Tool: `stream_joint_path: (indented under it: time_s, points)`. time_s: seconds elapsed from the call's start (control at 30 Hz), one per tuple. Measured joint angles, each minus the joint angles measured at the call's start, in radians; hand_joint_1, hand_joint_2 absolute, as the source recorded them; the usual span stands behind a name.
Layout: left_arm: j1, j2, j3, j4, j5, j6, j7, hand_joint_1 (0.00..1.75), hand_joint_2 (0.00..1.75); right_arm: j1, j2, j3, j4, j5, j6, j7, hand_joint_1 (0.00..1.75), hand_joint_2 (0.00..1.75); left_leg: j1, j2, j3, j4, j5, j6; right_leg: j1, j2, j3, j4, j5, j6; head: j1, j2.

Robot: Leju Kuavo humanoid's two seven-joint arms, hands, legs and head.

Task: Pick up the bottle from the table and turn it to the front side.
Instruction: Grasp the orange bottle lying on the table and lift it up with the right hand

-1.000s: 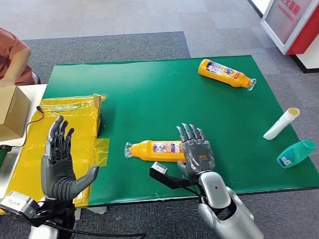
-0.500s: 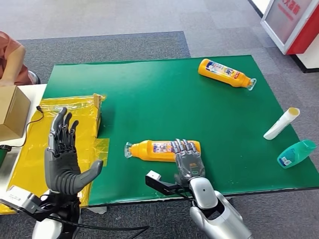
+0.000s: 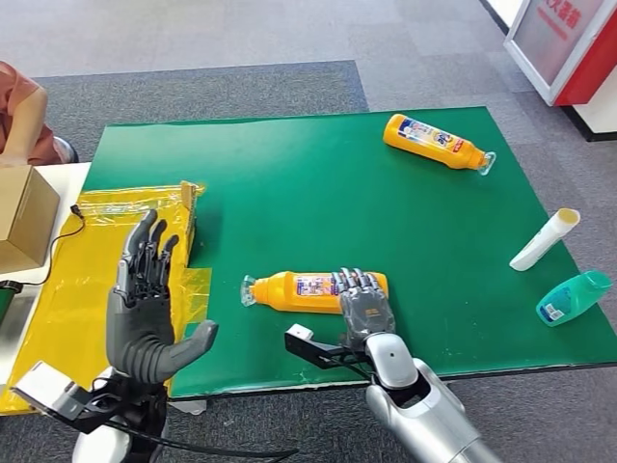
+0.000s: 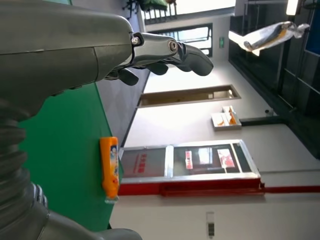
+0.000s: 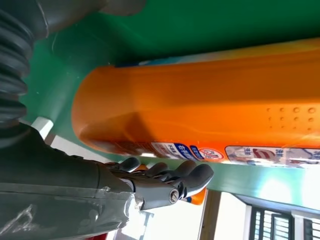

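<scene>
An orange bottle [image 3: 306,290] lies on its side on the green mat [image 3: 306,193] near the front edge, its clear cap pointing left and its label facing up. My right hand [image 3: 366,307] reaches over its base end with the fingers [image 3: 360,284] stretched flat across the top, not closed around it. The right wrist view has the orange bottle [image 5: 211,100] close up, with the straight fingers [image 5: 170,182] beside it. My left hand [image 3: 146,309] is raised, fingers spread and empty, above the mat's front left corner. In the left wrist view its fingers [image 4: 170,50] are extended.
A second orange bottle [image 3: 434,141] lies at the mat's far right, also seen as the far bottle [image 4: 109,167]. A white tube [image 3: 544,239] and a teal bottle [image 3: 575,296] lie at the right edge. Yellow plastic [image 3: 80,270], a cardboard box [image 3: 22,217] and a person [image 3: 25,111] are at the left.
My left hand has moved right, toward the mat. My right hand drew back a little toward me and its fingers now lie over the near bottle's base end.
</scene>
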Motion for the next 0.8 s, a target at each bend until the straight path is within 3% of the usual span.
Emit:
stream_joint_path:
  time_s: [0.37, 0.67, 0.8]
  points:
    - [-0.015, 0.000, -0.010, 0.043, 0.113, -0.127, 0.011, 0.00, 1.75, -0.112, 0.013, -0.025, 0.087, 0.043, 0.002, 0.004, 0.00, 1.75, 0.000, 0.000, 0.000, 0.000, 0.001, 0.000, 0.000, 0.000, 0.000, 0.000, 0.000, 0.000, 0.000, 0.000]
    - [-0.040, 0.000, -0.032, 0.056, 0.111, -0.140, 0.026, 0.00, 1.75, -0.191, 0.027, -0.054, 0.266, 0.105, 0.006, 0.037, 0.00, 1.75, 0.000, 0.000, 0.000, 0.000, 0.001, 0.000, 0.000, 0.000, 0.000, 0.000, 0.000, 0.000, 0.000, 0.000]
    - [-0.054, 0.003, -0.033, 0.056, 0.094, -0.118, 0.021, 0.00, 1.75, -0.218, 0.038, -0.070, 0.318, 0.070, 0.025, -0.013, 0.00, 1.75, 0.000, 0.000, 0.001, 0.000, 0.001, -0.001, 0.000, 0.000, 0.000, 0.000, 0.001, -0.001, 0.000, 0.000]
